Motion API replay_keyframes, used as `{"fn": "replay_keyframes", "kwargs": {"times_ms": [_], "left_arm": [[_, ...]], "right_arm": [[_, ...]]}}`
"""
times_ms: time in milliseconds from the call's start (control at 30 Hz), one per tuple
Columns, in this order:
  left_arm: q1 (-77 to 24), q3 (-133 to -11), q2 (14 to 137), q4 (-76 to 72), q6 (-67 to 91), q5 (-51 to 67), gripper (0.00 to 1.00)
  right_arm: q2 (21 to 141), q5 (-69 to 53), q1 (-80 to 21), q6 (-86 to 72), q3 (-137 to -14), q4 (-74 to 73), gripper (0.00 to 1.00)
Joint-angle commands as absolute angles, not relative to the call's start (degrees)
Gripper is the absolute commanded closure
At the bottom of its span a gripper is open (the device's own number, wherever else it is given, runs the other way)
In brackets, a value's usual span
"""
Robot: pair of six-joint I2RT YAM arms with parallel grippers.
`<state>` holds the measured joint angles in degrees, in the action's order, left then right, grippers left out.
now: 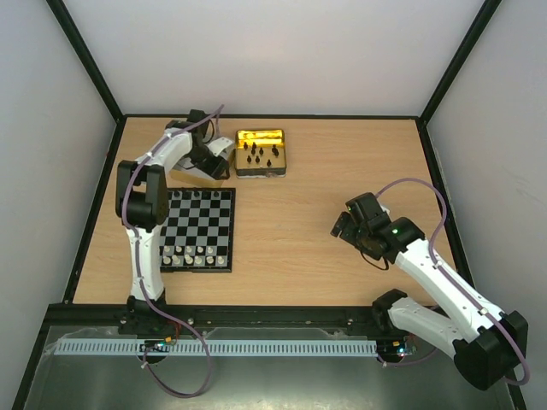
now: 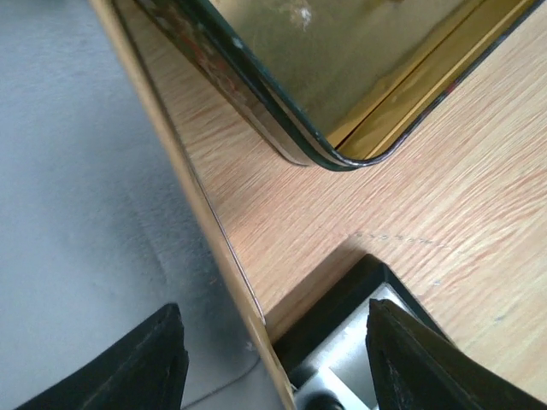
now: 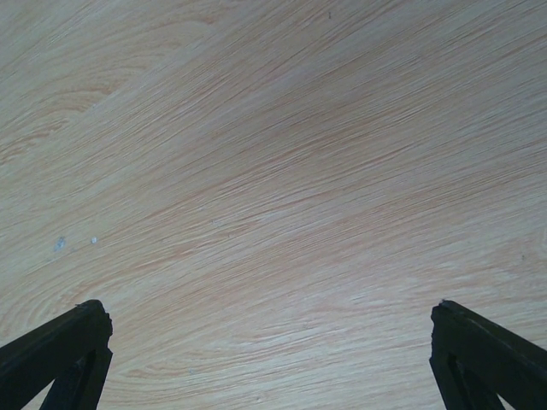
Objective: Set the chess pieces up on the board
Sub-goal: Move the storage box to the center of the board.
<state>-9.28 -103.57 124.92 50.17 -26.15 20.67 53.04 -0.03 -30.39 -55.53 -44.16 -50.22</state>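
Top external shows the checked square board [image 1: 202, 227] near a shiny tin [image 1: 261, 137].

We can read no writing, number, brand or sign anywhere in these views. The nearest thing to a marking is a few reddish flecks on the outer wall of the gold tin [image 2: 214, 64], at about 11 o'clock in the left wrist view, and they are too blurred for us to tell whether they are letters at all.
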Motion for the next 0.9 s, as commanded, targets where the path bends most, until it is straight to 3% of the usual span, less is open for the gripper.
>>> {"fn": "replay_keyframes", "kwargs": {"times_ms": [0, 233, 533, 667, 867], "left_arm": [[-9.6, -105.9, 128.0, 49.5, -25.2, 17.5, 0.47], [-7.9, -112.6, 133.1, 48.9, -24.4, 12.4, 0.64], [-0.3, -128.0, 143.0, 50.9, -23.5, 5.6, 0.69], [2.6, -133.8, 144.2, 52.9, -23.1, 6.8, 0.66], [1.5, -125.9, 135.7, 50.0, -23.1, 13.3, 0.49]], "right_arm": [[53.8, 1.1, -30.7, -55.7, -44.0, -49.2, 0.02], [54.2, 1.2, -30.7, -55.4, -42.9, -47.8, 0.02], [55.9, 1.3, -30.7, -54.3, -42.2, -46.3, 0.02], [57.4, 0.7, -30.6, -53.7, -42.3, -44.9, 0.02], [59.9, 0.0, -30.6, -52.9, -42.8, -42.7, 0.02]]}}
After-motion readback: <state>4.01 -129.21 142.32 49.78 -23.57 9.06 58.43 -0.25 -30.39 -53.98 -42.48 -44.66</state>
